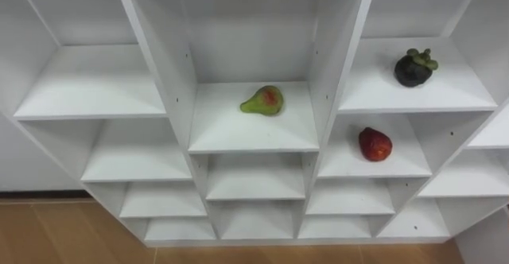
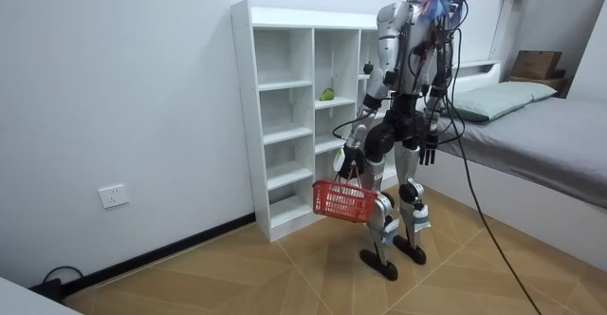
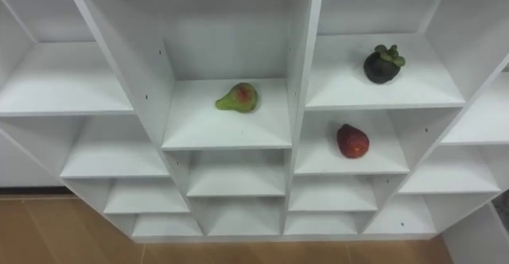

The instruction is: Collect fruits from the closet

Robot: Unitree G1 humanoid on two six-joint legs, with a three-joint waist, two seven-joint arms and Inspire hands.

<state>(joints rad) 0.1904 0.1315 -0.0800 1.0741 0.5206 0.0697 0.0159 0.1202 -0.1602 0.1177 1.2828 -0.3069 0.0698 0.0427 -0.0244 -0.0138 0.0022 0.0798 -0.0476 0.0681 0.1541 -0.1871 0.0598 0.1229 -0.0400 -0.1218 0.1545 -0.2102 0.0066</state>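
The closet (image 1: 176, 73) is a white, smooth-boarded grid of open square and oblong shelves, standing on a wood-patterned floor (image 2: 237, 277). The robot stands upright just in front of it.

In the room view, the left robot hand (image 2: 353, 161) hangs low at the robot's side. Its fingers are curled round the handle of a red plastic basket (image 2: 345, 201) with a lattice wall. I cannot tell what the basket holds.

Three fruits lie on the shelves, each alone in its own compartment:
- **Pear** (image 1: 263, 101): it lies on its side on the middle column's upper shelf, green with a red blush.
- **Red fruit** (image 1: 374, 145): it sits in the next column to the right, one shelf lower, and is glossy, plump and strawberry-shaped.
- **Mangosteen** (image 1: 414, 67): it sits on the shelf directly above the red fruit, round and dark purple-black with a knobbly green cap.

The right robot hand (image 2: 429, 151) hangs beside the robot's hip, its fingers apart. A bed (image 2: 550, 135) with grey covers stands at the room view's right.
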